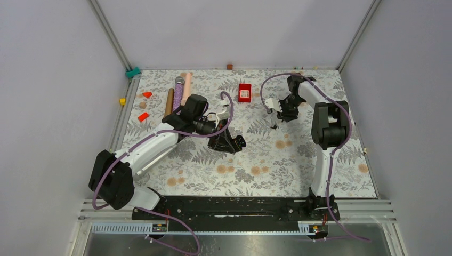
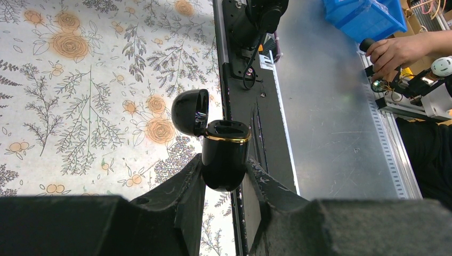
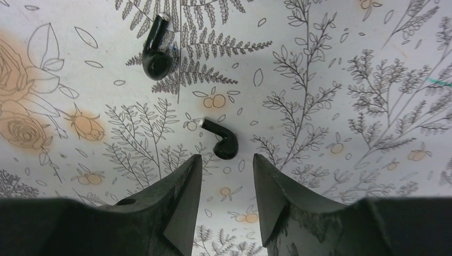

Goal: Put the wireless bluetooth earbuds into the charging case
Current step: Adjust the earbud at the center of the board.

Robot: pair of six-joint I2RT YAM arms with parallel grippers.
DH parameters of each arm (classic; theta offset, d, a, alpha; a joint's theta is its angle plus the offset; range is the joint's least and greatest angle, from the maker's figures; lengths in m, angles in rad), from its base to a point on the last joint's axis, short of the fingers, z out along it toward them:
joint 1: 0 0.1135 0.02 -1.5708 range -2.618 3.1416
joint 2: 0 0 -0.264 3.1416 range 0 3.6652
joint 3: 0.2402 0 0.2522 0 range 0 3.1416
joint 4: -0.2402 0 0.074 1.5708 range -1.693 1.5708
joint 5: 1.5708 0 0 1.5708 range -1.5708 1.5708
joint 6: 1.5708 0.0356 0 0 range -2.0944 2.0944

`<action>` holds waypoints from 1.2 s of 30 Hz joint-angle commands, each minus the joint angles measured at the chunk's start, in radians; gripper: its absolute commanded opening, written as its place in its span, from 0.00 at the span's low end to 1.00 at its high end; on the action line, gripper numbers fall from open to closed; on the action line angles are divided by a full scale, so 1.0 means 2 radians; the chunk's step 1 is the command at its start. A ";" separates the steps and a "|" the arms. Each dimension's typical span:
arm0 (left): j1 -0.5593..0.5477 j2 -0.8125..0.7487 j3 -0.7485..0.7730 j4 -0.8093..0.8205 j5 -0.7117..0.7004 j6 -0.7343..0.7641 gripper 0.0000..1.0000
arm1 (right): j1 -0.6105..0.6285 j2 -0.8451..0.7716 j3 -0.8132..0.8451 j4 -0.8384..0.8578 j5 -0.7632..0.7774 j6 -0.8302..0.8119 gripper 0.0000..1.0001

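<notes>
My left gripper [image 1: 228, 142] is shut on a glossy black charging case [image 2: 225, 160] with a gold rim. It holds the case above the cloth with the lid [image 2: 190, 111] hinged open; the case also shows in the top view [image 1: 239, 142]. My right gripper [image 3: 226, 158] is open, low over the floral cloth right of centre [image 1: 277, 120]. One black earbud [image 3: 221, 140] lies on the cloth just ahead of the gap between its fingertips, not touching them. A second black earbud [image 3: 157, 50] lies farther off to the left. No whitish earbuds are in view.
A red box [image 1: 244, 92] sits at the back middle. Pink [image 1: 186, 88], purple [image 1: 178, 90] and brown [image 1: 168, 101] cylinders and small red blocks [image 1: 143, 117] lie at the back left. A person's hand [image 2: 394, 50] and a blue bin [image 2: 368, 16] are beyond the near rail.
</notes>
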 commanded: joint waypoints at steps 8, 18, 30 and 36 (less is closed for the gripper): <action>0.002 -0.001 0.021 0.008 0.012 0.012 0.00 | 0.012 0.003 0.018 -0.039 0.005 -0.048 0.44; 0.002 0.000 0.021 0.008 0.013 0.012 0.00 | 0.018 0.015 0.010 -0.038 0.025 -0.050 0.39; 0.002 0.000 0.022 0.009 0.012 0.011 0.00 | 0.019 0.005 0.010 -0.029 0.027 -0.023 0.24; 0.003 -0.001 0.021 0.008 0.013 0.011 0.00 | 0.018 -0.040 -0.002 -0.029 0.025 0.026 0.18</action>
